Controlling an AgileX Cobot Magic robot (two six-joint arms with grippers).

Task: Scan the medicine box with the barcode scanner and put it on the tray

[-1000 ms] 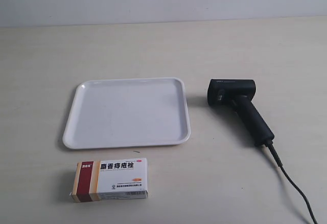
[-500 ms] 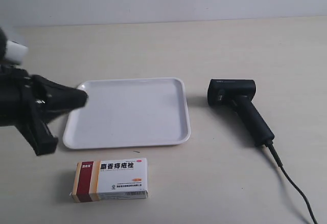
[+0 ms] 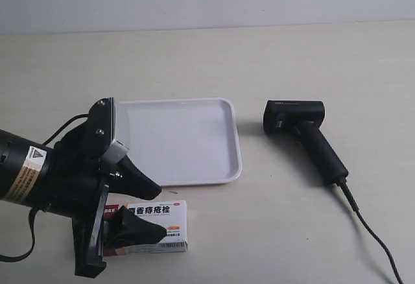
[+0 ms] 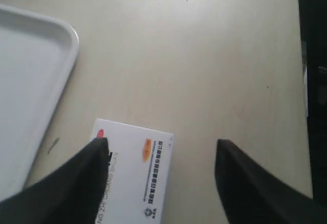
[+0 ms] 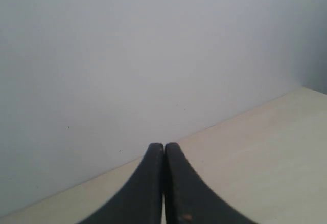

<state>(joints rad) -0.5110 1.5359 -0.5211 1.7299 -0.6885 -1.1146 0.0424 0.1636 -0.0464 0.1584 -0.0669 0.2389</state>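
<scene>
I had the left gripper [image 3: 150, 213] spread wide over the medicine box [image 3: 159, 227], just below the tray [image 3: 194, 141]; off-centre, it could shove the box. Scanner [image 3: 305, 138] lay untouched; right gripper [image 5: 164, 150] pinched empty.

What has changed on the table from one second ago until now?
The left arm came in from the exterior view's left and moved down to the medicine box. The left gripper, jaws open, has one finger over the box, nothing grasped yet. The box, tray and scanner have not moved.
</scene>
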